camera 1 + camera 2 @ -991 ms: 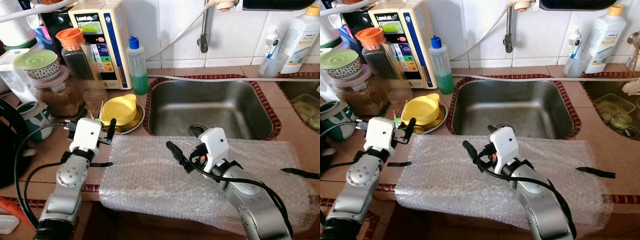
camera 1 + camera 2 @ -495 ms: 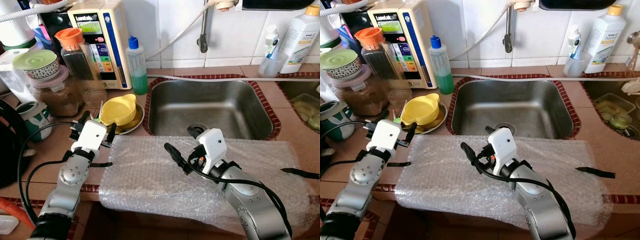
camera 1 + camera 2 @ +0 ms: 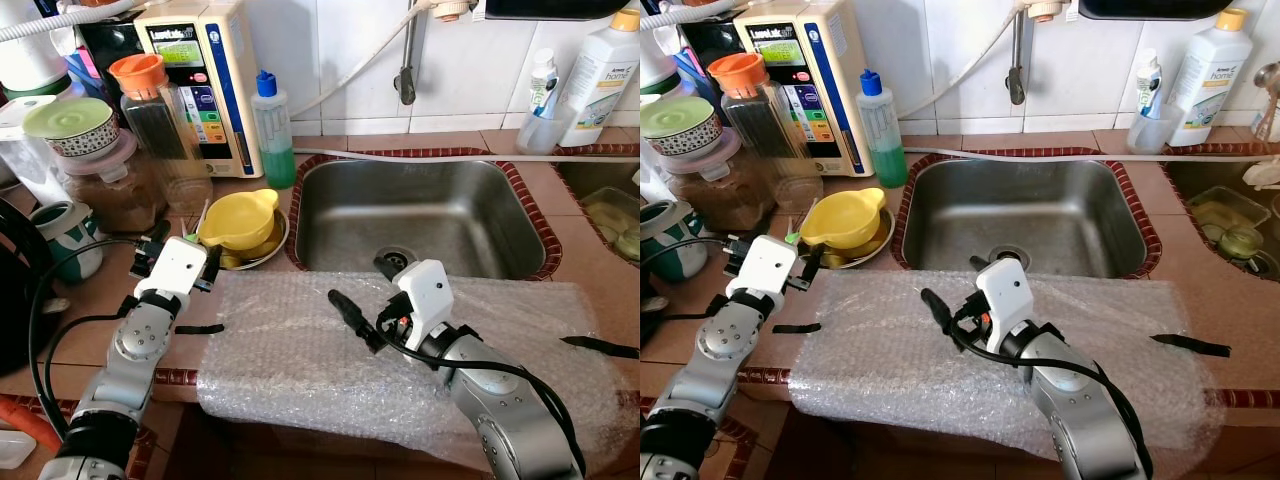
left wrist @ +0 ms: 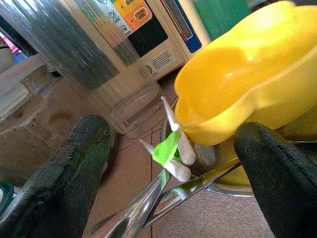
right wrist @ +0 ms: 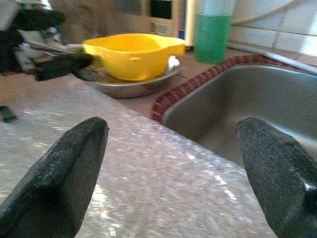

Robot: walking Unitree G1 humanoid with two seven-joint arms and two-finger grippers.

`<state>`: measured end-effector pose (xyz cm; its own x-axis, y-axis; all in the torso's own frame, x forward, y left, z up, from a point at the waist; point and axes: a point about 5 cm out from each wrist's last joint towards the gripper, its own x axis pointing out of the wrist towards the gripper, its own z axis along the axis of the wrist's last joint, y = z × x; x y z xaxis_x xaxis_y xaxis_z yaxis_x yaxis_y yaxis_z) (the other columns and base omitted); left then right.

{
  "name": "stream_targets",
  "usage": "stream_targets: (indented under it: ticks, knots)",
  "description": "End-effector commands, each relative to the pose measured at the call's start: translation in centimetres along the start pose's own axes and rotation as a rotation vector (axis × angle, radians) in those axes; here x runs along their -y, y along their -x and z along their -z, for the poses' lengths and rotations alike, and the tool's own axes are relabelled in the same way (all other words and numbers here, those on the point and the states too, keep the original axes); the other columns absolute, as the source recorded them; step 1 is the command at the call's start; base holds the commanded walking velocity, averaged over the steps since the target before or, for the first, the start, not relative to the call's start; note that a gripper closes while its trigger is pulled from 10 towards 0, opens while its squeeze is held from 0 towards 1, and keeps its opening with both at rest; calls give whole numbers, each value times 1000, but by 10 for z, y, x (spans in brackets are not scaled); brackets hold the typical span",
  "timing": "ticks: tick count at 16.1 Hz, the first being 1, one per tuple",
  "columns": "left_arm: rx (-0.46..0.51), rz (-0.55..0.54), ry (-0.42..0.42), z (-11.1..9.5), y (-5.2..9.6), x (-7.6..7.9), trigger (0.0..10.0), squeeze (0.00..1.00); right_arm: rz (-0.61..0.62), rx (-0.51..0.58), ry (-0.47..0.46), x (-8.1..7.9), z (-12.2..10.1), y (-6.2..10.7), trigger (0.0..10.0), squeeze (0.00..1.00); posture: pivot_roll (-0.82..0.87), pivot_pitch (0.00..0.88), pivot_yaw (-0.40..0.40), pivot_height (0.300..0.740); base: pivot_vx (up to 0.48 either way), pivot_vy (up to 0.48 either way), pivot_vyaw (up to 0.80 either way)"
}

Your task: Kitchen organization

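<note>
Two silver jointed arms, white boxy wrist housings, left gripper (image 3: 186, 239) and right gripper (image 3: 362, 293) with long black fingers, black cables looping along each forearm

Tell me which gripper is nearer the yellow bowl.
Left. The left gripper is open right beside the yellow bowl, its fingers reaching the utensils by the bowl's rim. The right gripper hangs open over the bubble wrap, farther off toward the sink.
</note>
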<state>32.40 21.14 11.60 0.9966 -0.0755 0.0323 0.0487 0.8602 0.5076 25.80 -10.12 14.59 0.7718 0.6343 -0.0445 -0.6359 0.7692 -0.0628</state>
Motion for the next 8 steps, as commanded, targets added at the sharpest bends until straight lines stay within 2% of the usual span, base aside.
stream_targets:
  ticks: [1,2,3,4,6,8]
  knots:
    - [-14,-18,-19,3,0,-7,9098,0,-31,21,-2,-4,-6,1,10000,0,-298,82,111,740,0,0,0]
    - [-15,-16,-20,3,0,-7,8235,0,-30,21,2,-4,-6,1,10000,0,-298,83,110,740,0,0,0]
    - [-18,-9,-17,4,0,-7,4078,0,-31,22,5,-4,-7,1,10000,0,-297,84,111,740,0,0,0]
    - [-18,-7,-18,5,0,-7,4078,0,-32,23,5,-4,-7,1,10000,0,-297,84,111,740,0,0,0]
    - [-14,3,-16,5,0,-6,0,0,-33,24,3,-4,-7,1,10000,0,-294,85,112,740,0,0,0]
    - [-8,18,-12,4,0,-5,0,0,-31,26,3,-4,-7,0,10000,0,-294,85,112,740,0,0,0]
